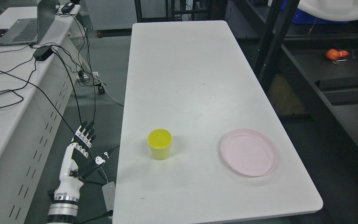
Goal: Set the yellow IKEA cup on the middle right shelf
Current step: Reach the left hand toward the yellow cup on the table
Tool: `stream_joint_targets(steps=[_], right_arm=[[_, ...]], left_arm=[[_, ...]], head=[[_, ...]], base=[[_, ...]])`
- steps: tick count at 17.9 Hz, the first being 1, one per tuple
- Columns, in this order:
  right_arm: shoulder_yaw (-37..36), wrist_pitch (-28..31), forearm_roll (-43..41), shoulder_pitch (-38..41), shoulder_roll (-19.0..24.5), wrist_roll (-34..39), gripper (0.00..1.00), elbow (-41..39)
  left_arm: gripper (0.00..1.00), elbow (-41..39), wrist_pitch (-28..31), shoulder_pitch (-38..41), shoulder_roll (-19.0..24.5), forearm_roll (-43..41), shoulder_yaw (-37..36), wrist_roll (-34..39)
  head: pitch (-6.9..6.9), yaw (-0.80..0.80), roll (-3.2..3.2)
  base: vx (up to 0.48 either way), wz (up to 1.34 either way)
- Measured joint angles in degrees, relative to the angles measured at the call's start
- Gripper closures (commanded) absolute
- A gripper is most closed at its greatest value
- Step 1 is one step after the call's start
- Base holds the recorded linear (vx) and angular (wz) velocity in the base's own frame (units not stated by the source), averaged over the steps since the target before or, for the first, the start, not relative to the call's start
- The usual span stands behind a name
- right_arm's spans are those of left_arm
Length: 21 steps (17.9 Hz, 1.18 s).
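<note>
One open-fingered left robot hand (81, 152), upright.

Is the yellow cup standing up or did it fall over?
Standing up. The yellow cup sits on its base on the white table, its round mouth facing up, so the inside shows.

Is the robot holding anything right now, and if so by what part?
Nothing is held. The left hand hangs open beside the table; the yellow cup stands untouched.
</note>
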Motion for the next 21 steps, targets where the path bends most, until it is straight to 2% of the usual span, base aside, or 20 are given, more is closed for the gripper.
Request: stream_joint_targets(steps=[6, 12, 16, 21], right_arm=[[0.0, 0.0, 0.0, 0.0, 0.0, 0.05, 0.01, 0.0], [0.0, 0.0, 0.0, 0.0, 0.0, -0.16, 0.01, 0.0], [0.0, 0.0, 0.0, 0.0, 0.0, -0.18, 0.01, 0.0], [0.0, 0.0, 0.0, 0.0, 0.0, -0.2, 0.01, 0.0]], left_arm=[[0.01, 1.22, 0.37, 0.07, 0.0, 3.61, -0.94, -0.09], [0.02, 5.65, 0.93, -5.48, 0.0, 7.25, -1.41, -1.19], [0.02, 7.81, 4.28, -9.74, 0.01, 8.48, -2.59, -6.73], [0.02, 10.9, 7.41, -13.81, 0.0, 6.45, -4.48, -8.34]], head=[[0.0, 0.0, 0.0], [0.0, 0.0, 0.0], [0.0, 0.0, 0.0], [0.0, 0.0, 0.0]], base=[[0.0, 0.0], [0.0, 0.0], [0.0, 0.0], [0.0, 0.0]])
